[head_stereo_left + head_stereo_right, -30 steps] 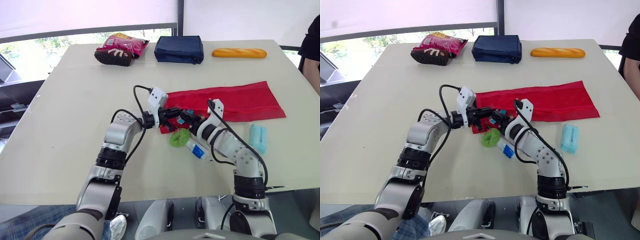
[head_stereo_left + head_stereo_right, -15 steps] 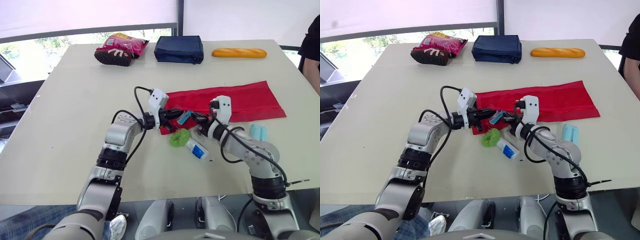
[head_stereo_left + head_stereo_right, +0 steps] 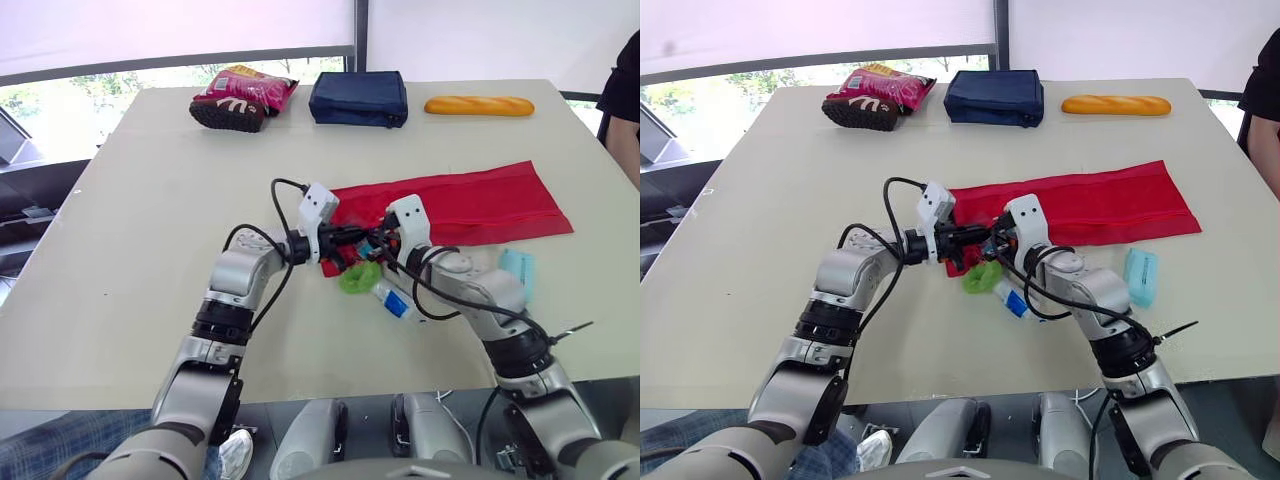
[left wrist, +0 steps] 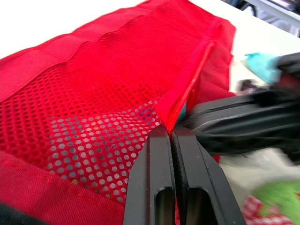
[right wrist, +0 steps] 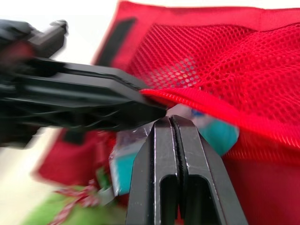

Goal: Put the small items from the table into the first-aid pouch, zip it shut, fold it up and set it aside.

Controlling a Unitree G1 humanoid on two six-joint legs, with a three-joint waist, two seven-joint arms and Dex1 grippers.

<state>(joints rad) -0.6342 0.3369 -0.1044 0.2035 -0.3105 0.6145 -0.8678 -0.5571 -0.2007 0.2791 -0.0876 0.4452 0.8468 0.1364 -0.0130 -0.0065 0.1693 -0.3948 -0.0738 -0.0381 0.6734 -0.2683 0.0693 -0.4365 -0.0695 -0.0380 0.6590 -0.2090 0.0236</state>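
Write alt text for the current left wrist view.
The left tool, two black fingers, is shut on the raised edge of the red pouch, where its mesh pocket opens. The right tool, black and blurred, reaches in beside it toward that opening, with a teal item and a green item on the table beyond.
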